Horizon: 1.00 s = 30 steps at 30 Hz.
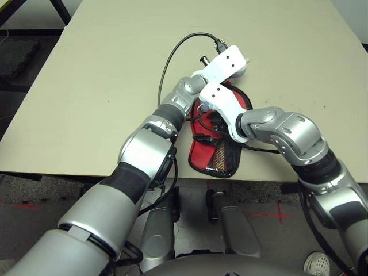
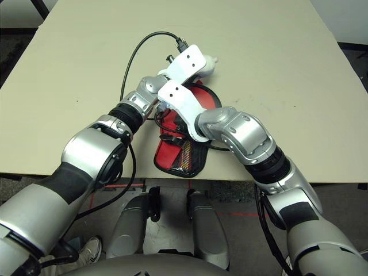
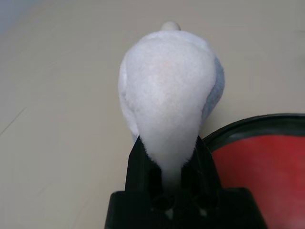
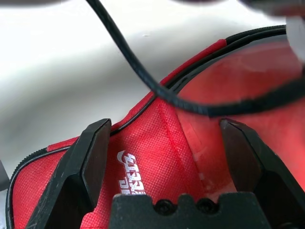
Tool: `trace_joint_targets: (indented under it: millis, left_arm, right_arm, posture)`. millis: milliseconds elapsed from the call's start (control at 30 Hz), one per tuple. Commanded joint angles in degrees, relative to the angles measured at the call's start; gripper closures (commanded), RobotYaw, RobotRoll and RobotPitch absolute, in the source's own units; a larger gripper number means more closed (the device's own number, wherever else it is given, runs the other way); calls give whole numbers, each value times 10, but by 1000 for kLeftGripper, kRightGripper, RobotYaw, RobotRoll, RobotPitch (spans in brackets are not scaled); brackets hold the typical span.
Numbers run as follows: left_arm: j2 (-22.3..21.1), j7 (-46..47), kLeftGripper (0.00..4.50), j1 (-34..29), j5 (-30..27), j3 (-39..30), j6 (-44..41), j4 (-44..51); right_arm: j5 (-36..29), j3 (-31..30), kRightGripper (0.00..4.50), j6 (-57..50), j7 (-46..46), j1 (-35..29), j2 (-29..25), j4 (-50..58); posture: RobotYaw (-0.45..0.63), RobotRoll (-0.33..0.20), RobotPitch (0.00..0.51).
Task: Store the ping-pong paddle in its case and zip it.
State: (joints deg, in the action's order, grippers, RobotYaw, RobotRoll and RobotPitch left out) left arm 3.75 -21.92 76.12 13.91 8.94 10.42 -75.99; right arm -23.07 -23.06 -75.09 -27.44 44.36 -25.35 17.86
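Observation:
The red case [image 1: 216, 157] lies flat near the table's front edge, mesh pocket toward me and its round end under my two wrists. My right gripper [image 4: 164, 129] hangs open just above it, fingers [image 4: 95, 152] astride the red fabric with the white logo. Past that fabric, a smooth red surface [image 4: 248, 81] inside the black zipper rim looks like the ping-pong paddle's face; its handle is hidden. My left gripper [image 3: 169, 152] is shut on a small grey-white soft lump [image 3: 167, 90] just beyond the case's round end [image 3: 262, 167].
A black cable [image 1: 172, 57] loops over the table behind the case, and another [image 4: 143, 71] crosses in front of the right gripper. The case's narrow end almost reaches the table's front edge [image 1: 86, 172]. Bare tabletop spreads left, right and far.

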Motion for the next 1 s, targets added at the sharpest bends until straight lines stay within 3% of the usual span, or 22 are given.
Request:
trace_joint_targets:
  millis: [33, 533, 900, 1000]
  left_arm:
    - [17, -26, 4393, 3, -11, -11, 16, 1]
    - [18, -165, 4393, -19, -51, -50, -28, 6]
    - [-31, -232, 196, -11, -85, -80, -67, 21]
    - [-50, -241, 34, 2, -96, -92, -71, 26]
  right_arm:
    - [9, -10, 0, -23, 5, -21, 0, -28]
    - [20, 0, 0, 0, 5, -19, 5, -51]
    - [24, 8, 0, 12, 1, -16, 0, -63]
    - [22, 12, 0, 10, -3, -15, -5, -60]
  posture:
    - [-76, 0, 290]
    - [-70, 0, 276]
    - [-49, 0, 258]
    - [-43, 0, 253]
